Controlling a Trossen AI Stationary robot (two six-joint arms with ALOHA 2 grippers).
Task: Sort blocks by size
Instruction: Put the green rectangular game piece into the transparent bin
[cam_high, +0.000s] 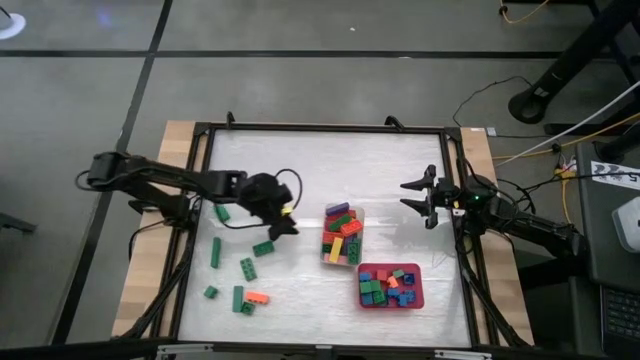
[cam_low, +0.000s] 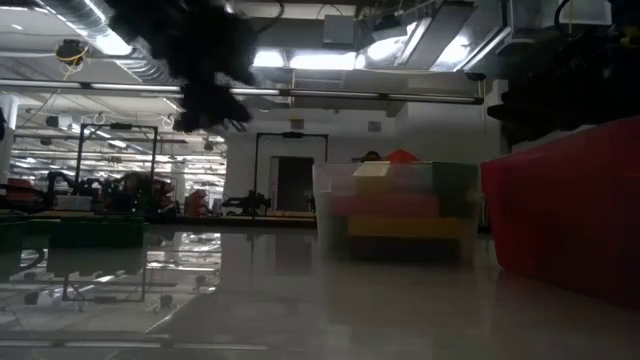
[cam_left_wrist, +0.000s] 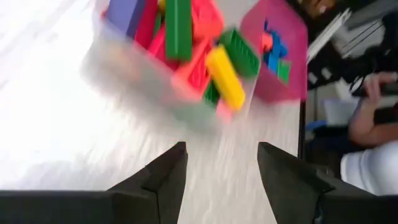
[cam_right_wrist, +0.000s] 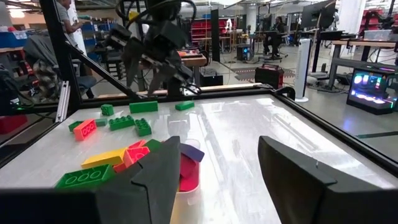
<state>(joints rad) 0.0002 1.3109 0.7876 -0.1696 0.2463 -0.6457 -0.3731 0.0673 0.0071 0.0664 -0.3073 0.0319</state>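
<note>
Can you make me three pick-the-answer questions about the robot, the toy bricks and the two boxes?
1. Where is the red tray?
A. At the table's far left edge
B. Right of and nearer the front than the clear tub
C. On top of the left arm

2. What colour is the one loose brick on the table that is not green?
A. Orange
B. Blue
C. Purple

3. What is the left gripper doing?
A. Squeezing a yellow brick
B. Resting inside the red tray
C. Open and empty, left of the clear tub

Answers:
1. B: the high view shows the tray beside the tub, toward the front right.
2. A: an orange brick lies among the loose green bricks.
3. C: the left wrist view shows its fingers apart with nothing between them.
</note>
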